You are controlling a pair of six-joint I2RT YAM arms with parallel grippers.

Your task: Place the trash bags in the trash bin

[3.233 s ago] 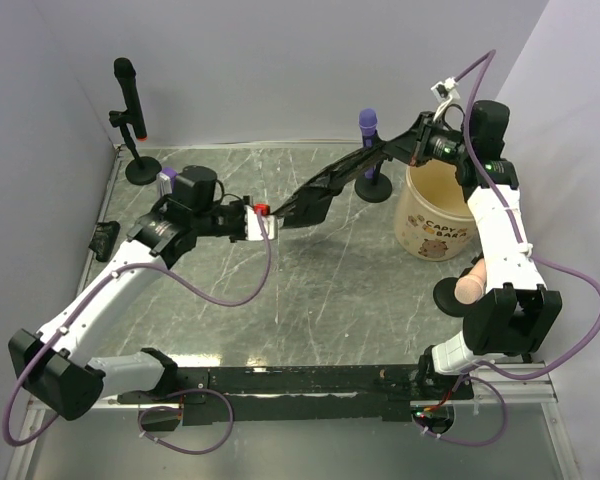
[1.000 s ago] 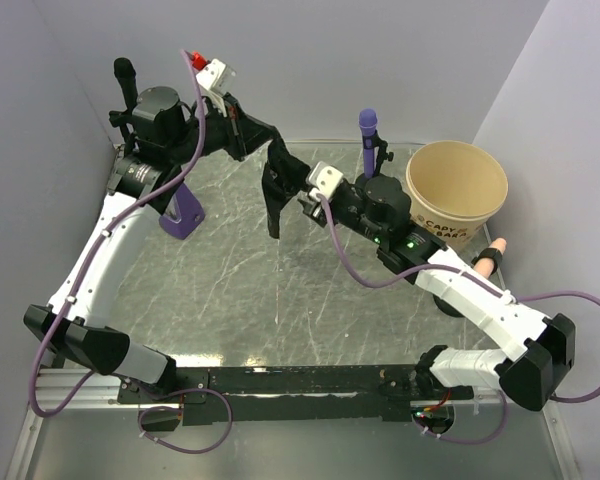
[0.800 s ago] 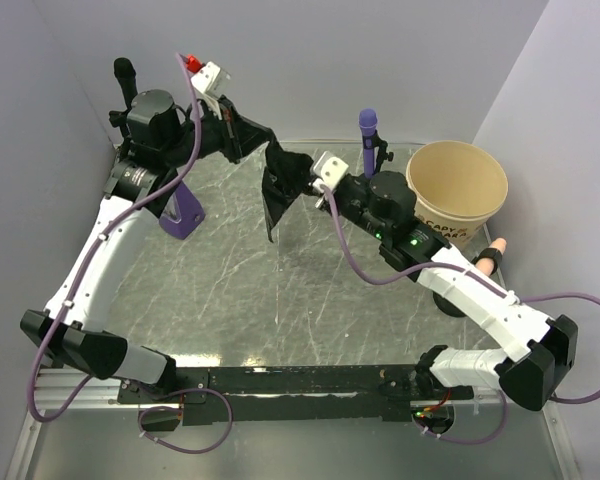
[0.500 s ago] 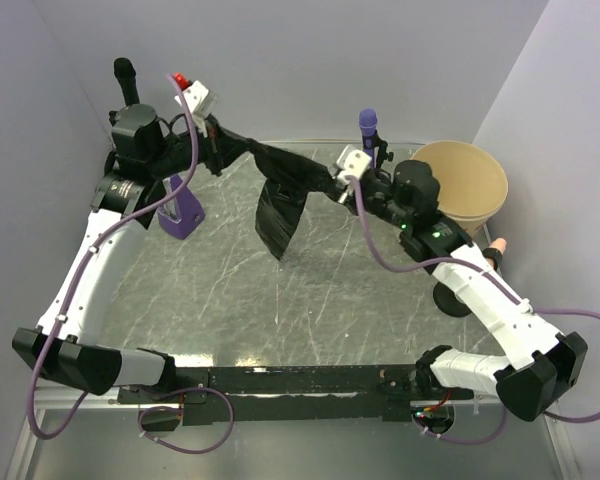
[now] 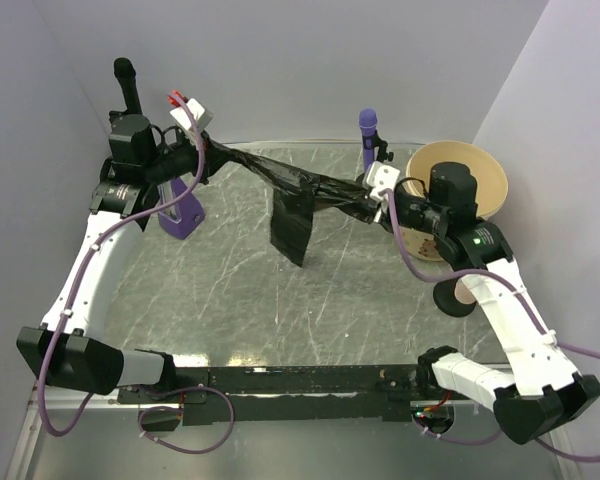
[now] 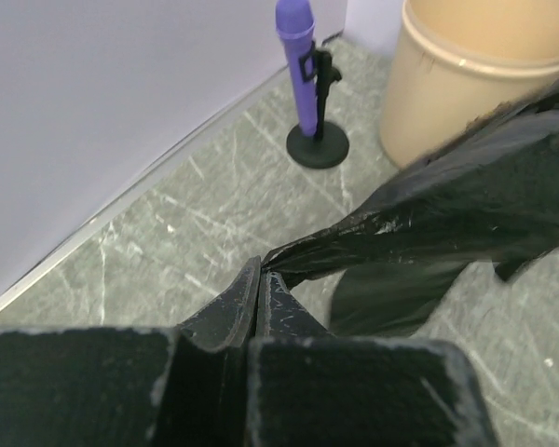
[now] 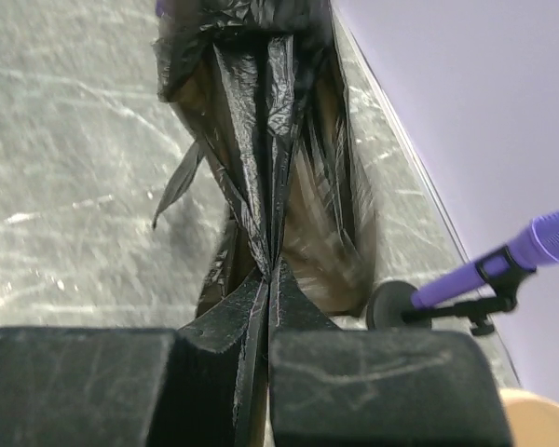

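A glossy black trash bag (image 5: pixel 292 205) hangs stretched in the air between both grippers, its loose part drooping over the table. My left gripper (image 5: pixel 212 150) at the back left is shut on one end; the left wrist view shows the film (image 6: pixel 447 200) pinched at its tips (image 6: pixel 259 270). My right gripper (image 5: pixel 365 205) is shut on the other end, just left of the tan trash bin (image 5: pixel 485 165); the bag (image 7: pixel 270 121) fans out from its tips (image 7: pixel 270 275). The bin also shows in the left wrist view (image 6: pixel 466 84).
A purple microphone on a black stand (image 5: pixel 367 135) is behind the bag, beside the bin. A black microphone on a stand (image 5: pixel 126 85) is at the back left. A purple object (image 5: pixel 183 212) stands under my left arm. A pink-tipped thing on a black base (image 5: pixel 458 295) sits near the right arm.
Both grippers have moved apart, the right toward the bin and the left back toward the wall, and the bag has been pulled from a hanging bunch into a long taut band.
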